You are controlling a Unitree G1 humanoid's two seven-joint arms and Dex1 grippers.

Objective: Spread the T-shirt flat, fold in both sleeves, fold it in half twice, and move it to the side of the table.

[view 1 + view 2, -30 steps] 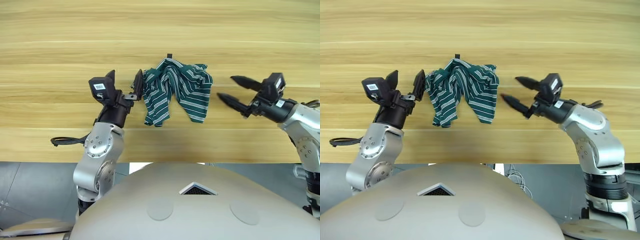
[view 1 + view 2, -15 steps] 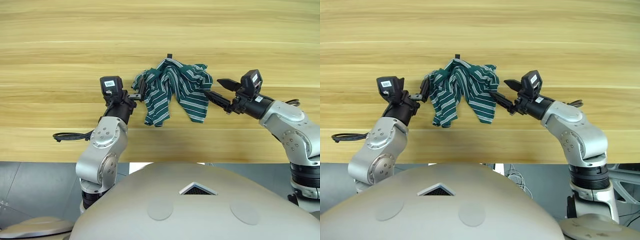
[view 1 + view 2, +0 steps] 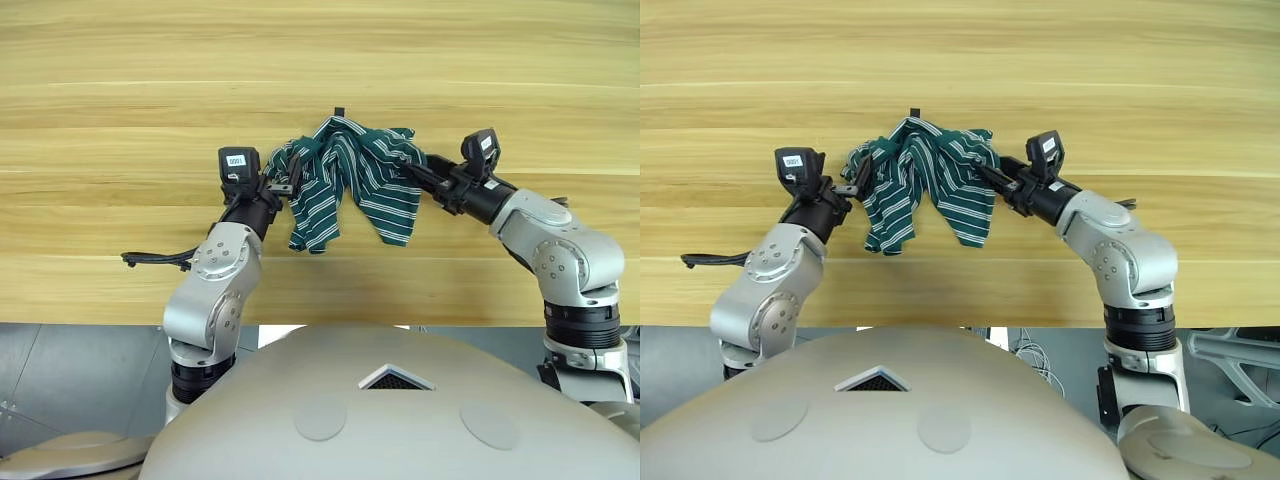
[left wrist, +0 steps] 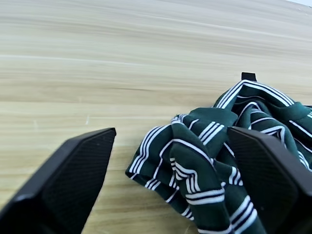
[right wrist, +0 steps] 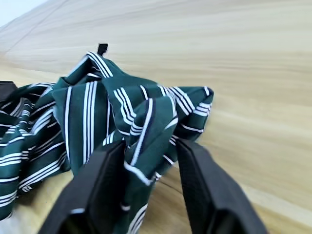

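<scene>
Two grippers flanked the crumpled T-shirt (image 3: 350,185) mid-table (image 3: 120,100): the left gripper (image 3: 283,180) gaped wide at its edge, the right gripper (image 3: 412,172) straddled a fold, unclamped. Light, limp cloth would likely sag; outer hems looked best to pinch

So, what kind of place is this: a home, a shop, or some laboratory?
Most likely a robotics lab or test room, not a home. A long wooden table carries a crumpled striped T-shirt, and past its near edge there is grey floor with loose cables.
</scene>
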